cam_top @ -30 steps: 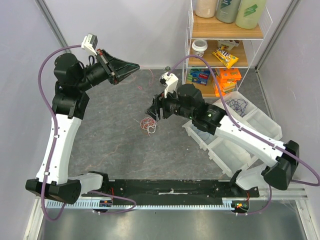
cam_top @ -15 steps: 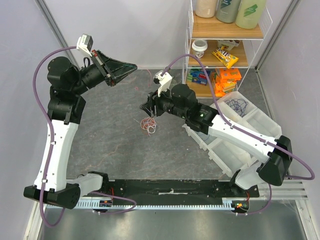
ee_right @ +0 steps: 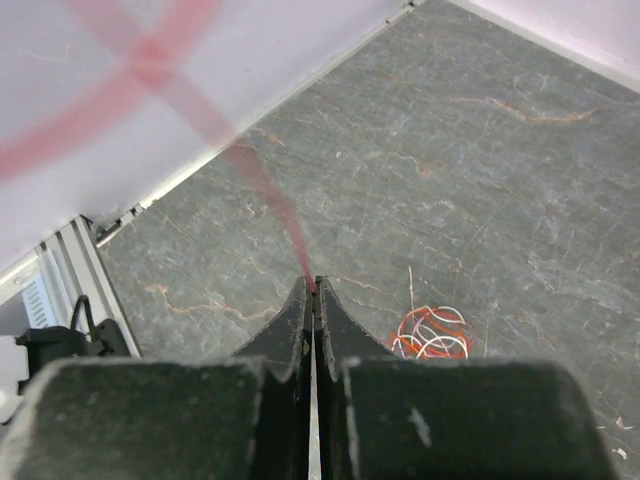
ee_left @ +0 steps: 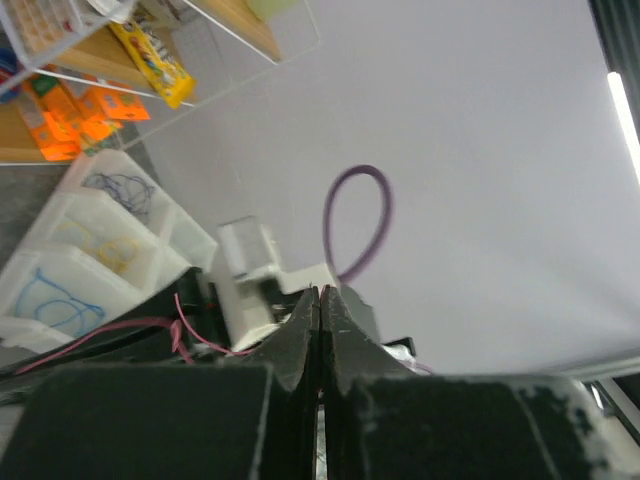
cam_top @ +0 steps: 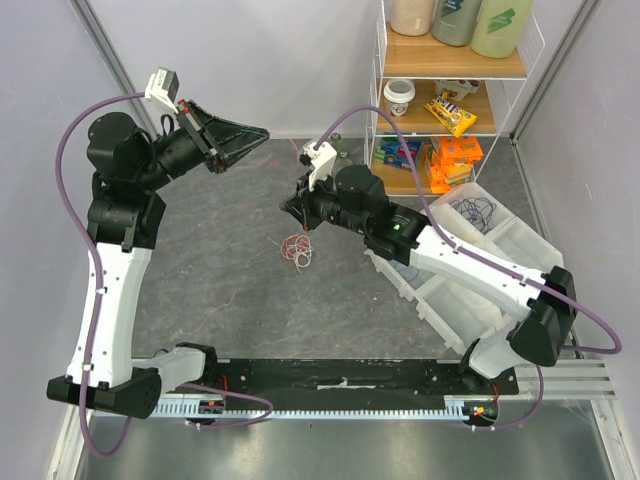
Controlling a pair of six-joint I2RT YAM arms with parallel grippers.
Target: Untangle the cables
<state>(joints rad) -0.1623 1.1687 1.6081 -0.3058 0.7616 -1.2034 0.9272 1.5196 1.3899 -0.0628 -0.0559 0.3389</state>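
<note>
Right wrist view: right gripper (ee_right: 313,290) pinches a red cable (ee_right: 255,180); left gripper (ee_left: 321,297) closed; snack packets (cam_top: 450,112) unreadable.

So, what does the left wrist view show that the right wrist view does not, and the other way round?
Only the left wrist view shows the shelf with snack packs, the white bins holding sorted cables, and the other arm's purple hose. Only the right wrist view shows the small red, orange and white tangle lying on the grey table. Both show shut jaws, on the left gripper and the right gripper, with a red cable at the tips.
</note>
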